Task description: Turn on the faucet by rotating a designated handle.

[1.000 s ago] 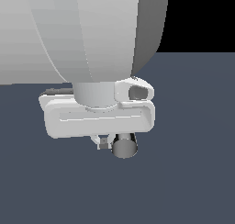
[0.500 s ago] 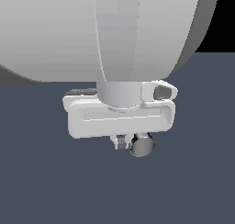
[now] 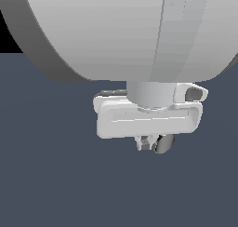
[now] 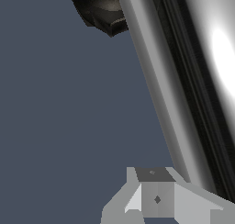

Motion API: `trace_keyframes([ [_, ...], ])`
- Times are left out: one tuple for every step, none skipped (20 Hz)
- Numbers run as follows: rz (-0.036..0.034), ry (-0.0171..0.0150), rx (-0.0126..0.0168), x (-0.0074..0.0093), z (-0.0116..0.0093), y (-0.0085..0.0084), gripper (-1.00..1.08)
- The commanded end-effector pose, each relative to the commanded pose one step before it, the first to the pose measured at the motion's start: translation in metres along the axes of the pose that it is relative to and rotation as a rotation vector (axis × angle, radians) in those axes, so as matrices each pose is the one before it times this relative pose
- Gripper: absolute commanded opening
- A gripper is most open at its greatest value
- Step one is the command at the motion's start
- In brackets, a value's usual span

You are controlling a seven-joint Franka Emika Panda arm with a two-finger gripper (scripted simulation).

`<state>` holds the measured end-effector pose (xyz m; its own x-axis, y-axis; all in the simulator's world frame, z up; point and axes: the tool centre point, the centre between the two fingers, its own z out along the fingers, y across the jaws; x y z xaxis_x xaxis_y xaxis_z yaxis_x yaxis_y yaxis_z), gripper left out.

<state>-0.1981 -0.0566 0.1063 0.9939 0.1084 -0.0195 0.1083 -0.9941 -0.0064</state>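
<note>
The handle (image 4: pixel 183 81) fills the wrist view as a long chrome bar running slantwise, very near the camera, with a bright glare along one side. At its far end sits the dark ridged part of the faucet (image 4: pixel 98 9), black and rounded. In the exterior view only the handle's flat grey end (image 3: pixel 163 143) peeks out from below the white hand (image 3: pixel 148 142), toward the exterior view's right of the two closed fingers that show; the rest of the faucet is hidden behind the robot's body.

Both pale fingers appear in the wrist view, closed together just beside the bar, perhaps touching it, though contact cannot be confirmed. Both fingers are visible in both views, so I can tell that the hand is shut, with the bar outside the fingers.

The step in hand looks like pressing sideways on the bar to swing it about the black base. To do that well, the push should land near the free end, far from the pivot, and follow an arc rather than a straight line, so the finger does not slide off the smooth chrome. The dark blue-grey table (image 3: pixel 46 175) lies underneath.
</note>
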Motion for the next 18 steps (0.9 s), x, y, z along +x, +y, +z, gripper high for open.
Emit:
trace_keyframes([
  [0.00542,0.01931,-0.00595,0.00957,-0.00412,0.01661,-1.0],
  [0.0,0.0,0.0,0.00033,0.0,0.00441,-1.0],
  [0.0,0.0,0.0,0.00033,0.0,0.00439,-1.0],
  [0.0,0.0,0.0,0.00033,0.0,0.00438,-1.0],
  [0.0,0.0,0.0,0.00034,0.0,0.00436,-1.0],
  [0.0,0.0,0.0,0.00034,0.0,0.00434,-1.0],
  [0.0,0.0,0.0,0.00034,0.0,0.00433,-1.0],
  [0.0,0.0,0.0,0.00034,0.0,0.00431,-1.0],
  [0.0,0.0,0.0,0.00034,0.0,0.00429,-1.0],
  [0.0,0.0,0.0,0.00035,0.0,0.00427,-1.0],
  [0.0,0.0,0.0,0.00035,0.0,0.00426,-1.0],
  [0.0,0.0,0.0,0.00036,0.0,0.00424,-1.0],
  [0.0,0.0,0.0,0.00037,0.0,0.00421,-1.0],
  [0.0,0.0,0.0,0.00038,0.0,0.00419,-1.0],
  [0.0,0.0,0.0,0.0,0.0,0.0,-1.0],
  [-0.01788,-0.01422,0.00583,-0.00336,0.00398,-0.01313,-1.0],
  [0.0,0.0,0.0,0.00281,0.00002,0.00252,-1.0],
  [0.00072,0.0006,-0.00026,0.00263,-0.00024,0.00275,-1.0],
])
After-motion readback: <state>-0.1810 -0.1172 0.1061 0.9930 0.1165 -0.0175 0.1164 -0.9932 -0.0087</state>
